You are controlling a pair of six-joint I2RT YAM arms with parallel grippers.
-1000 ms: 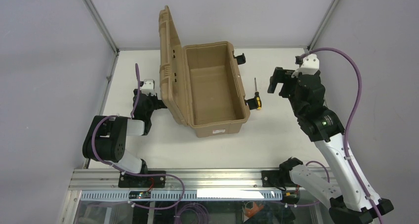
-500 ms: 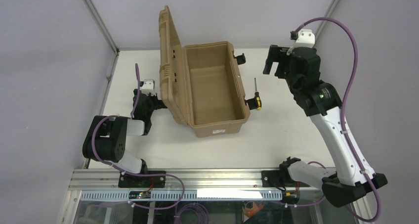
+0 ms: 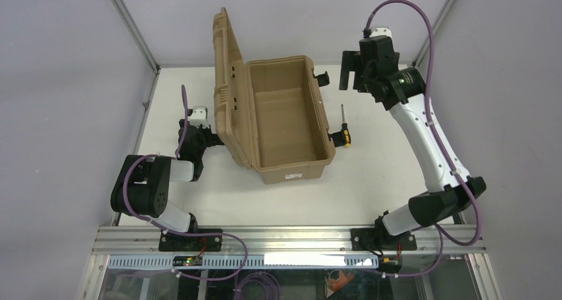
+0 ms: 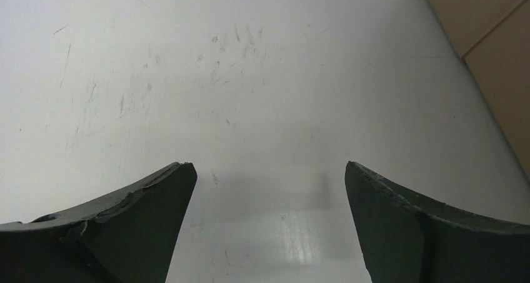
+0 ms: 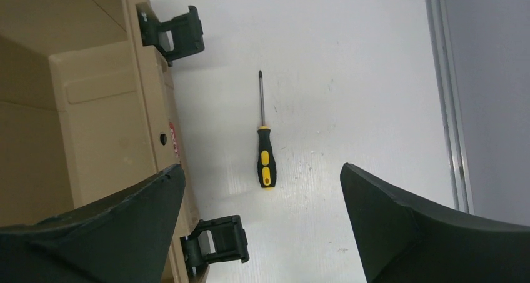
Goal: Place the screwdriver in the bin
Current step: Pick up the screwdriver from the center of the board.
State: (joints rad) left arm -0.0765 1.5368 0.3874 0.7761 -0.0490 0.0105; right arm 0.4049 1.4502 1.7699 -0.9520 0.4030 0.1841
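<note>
Black-fingered, the left gripper (image 4: 267,170) is seen low over the white bench (image 4: 237,77), jaws spread wide and nothing held. Just to its right, the tan bin (image 3: 295,172) is stood open, lid raised. The screwdriver (image 5: 265,158) is laid flat on the bench just right of the bin, beside its black latches (image 5: 174,32), tip towards the far edge. The right gripper (image 3: 351,71) is held above it, jaws wide apart, empty.

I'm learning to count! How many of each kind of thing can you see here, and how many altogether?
screwdriver: 1
bin: 1
grippers: 2, the left gripper and the right gripper
Total: 4
</note>
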